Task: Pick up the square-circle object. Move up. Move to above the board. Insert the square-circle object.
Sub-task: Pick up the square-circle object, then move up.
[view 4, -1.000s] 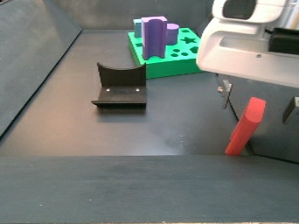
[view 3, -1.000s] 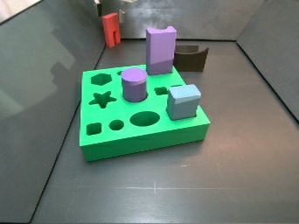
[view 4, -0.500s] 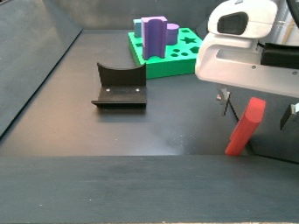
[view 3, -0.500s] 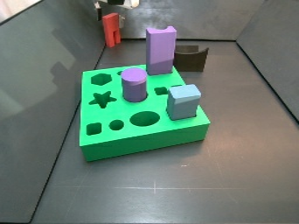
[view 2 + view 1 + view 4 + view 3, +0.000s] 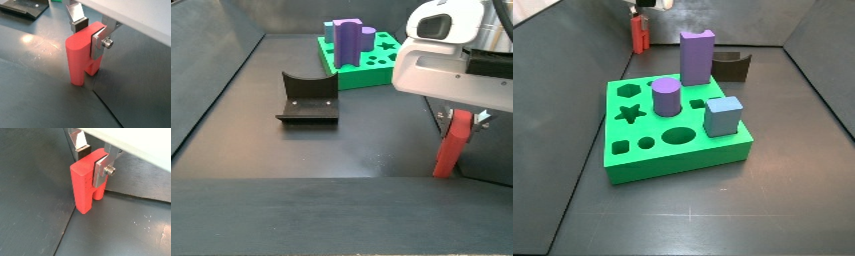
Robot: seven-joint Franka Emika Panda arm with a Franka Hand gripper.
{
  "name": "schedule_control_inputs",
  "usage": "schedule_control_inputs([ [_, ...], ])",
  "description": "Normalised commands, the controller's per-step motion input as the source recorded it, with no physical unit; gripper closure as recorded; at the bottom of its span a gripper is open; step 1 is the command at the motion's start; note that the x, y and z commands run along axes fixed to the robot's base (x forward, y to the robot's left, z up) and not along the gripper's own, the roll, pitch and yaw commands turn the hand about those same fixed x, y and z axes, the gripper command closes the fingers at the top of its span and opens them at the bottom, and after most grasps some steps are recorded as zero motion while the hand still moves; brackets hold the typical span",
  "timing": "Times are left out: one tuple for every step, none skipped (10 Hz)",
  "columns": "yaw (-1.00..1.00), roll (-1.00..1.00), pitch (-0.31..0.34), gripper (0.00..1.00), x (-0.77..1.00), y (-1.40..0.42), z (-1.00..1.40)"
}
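Observation:
The square-circle object (image 5: 85, 185) is a tall red-orange block standing upright on the dark floor, also seen in the wrist view (image 5: 79, 59). My gripper (image 5: 93, 159) is shut on its top: one silver finger plate (image 5: 103, 169) lies flat on its side, and the dark pad of the other finger (image 5: 83, 149) meets the opposite face. In both side views the block (image 5: 640, 38) (image 5: 453, 148) stands under the gripper (image 5: 643, 10) (image 5: 462, 117), far from the green board (image 5: 647, 165) (image 5: 374, 70).
On the board stand a purple cylinder (image 5: 665, 97), a tall purple block (image 5: 698, 57) and a grey-blue block (image 5: 723, 114). The dark fixture (image 5: 734, 68) (image 5: 307, 98) sits on the floor beside the board. Grey walls enclose the floor.
The gripper has come down over the red-orange block and its fingers have closed in from wide apart onto the block's top. The block still stands in the same spot.

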Motion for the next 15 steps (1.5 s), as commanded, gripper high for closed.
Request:
schedule_control_inputs([
  [0.0,0.0,0.0,1.0,0.0,0.0,0.0],
  [0.0,0.0,0.0,1.0,0.0,0.0,0.0],
  [0.0,0.0,0.0,1.0,0.0,0.0,0.0],
  [0.0,0.0,0.0,1.0,0.0,0.0,0.0],
  [0.0,0.0,0.0,1.0,0.0,0.0,0.0],
  [0.0,0.0,0.0,1.0,0.0,0.0,0.0],
  [0.0,0.0,0.0,1.0,0.0,0.0,0.0],
  [0.0,0.0,0.0,1.0,0.0,0.0,0.0],
  [0.0,0.0,0.0,1.0,0.0,0.0,0.83],
  [-0.04,-0.01,0.044,1.0,-0.07,-0.04,0.76],
  [-0.05,0.01,0.061,1.0,-0.08,-0.04,0.67],
  [-0.04,0.05,0.074,1.0,-0.06,-0.02,0.53],
  [-0.02,0.07,0.081,1.0,-0.05,-0.01,0.42],
  [-0.01,0.09,0.085,1.0,-0.04,-0.02,0.35],
  [0.0,0.08,0.082,1.0,-0.03,-0.01,0.18],
])
